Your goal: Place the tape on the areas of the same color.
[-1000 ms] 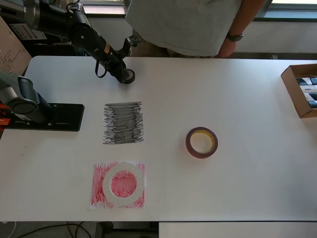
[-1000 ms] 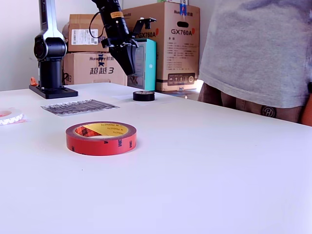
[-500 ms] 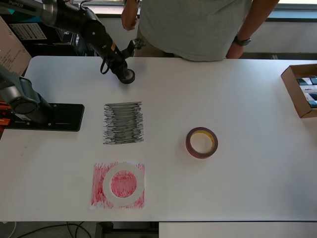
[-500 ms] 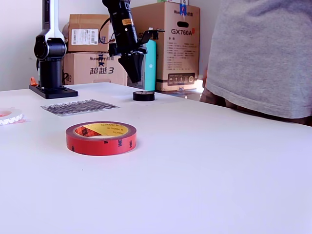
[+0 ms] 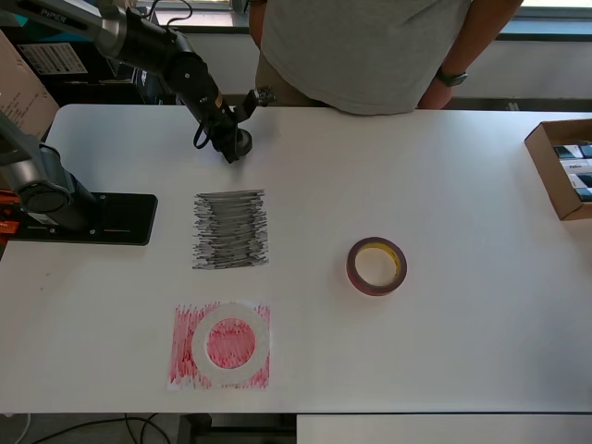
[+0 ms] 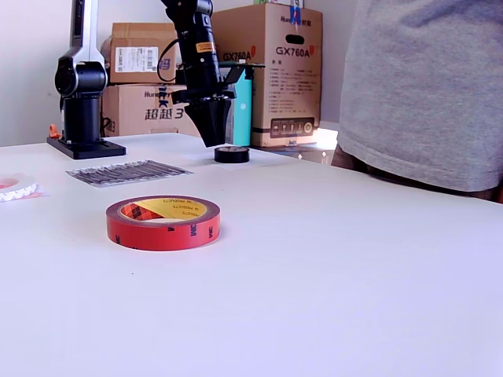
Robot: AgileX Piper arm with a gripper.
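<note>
The small black tape roll [image 5: 240, 141] [image 6: 232, 155] lies at the table's far side. My gripper [image 5: 228, 141] [image 6: 215, 143] points down right at it, tips just above its edge on the exterior view's left. The jaws' spacing does not show. The wide white ring [image 5: 231, 338] [image 6: 16, 189] lies on the scribbled red patch [image 5: 185, 356]. The dark red ring with a yellowish core [image 5: 376, 266] [image 6: 163, 222] lies on bare table. The scribbled black patch [image 5: 230, 229] [image 6: 126, 172] has nothing on it. I cannot make out the plain white patch against the white table.
A person in a grey shirt [image 5: 365, 46] [image 6: 428, 86] stands at the table's far edge. The arm's black base plate [image 5: 88, 218] [image 6: 82, 148] sits at the overhead view's left. An open cardboard box [image 5: 564, 166] is at that view's right edge. Cartons [image 6: 271, 75] stand behind the table.
My gripper has dropped lower beside the black roll. The person has shifted along the far edge. The three rolls have not moved.
</note>
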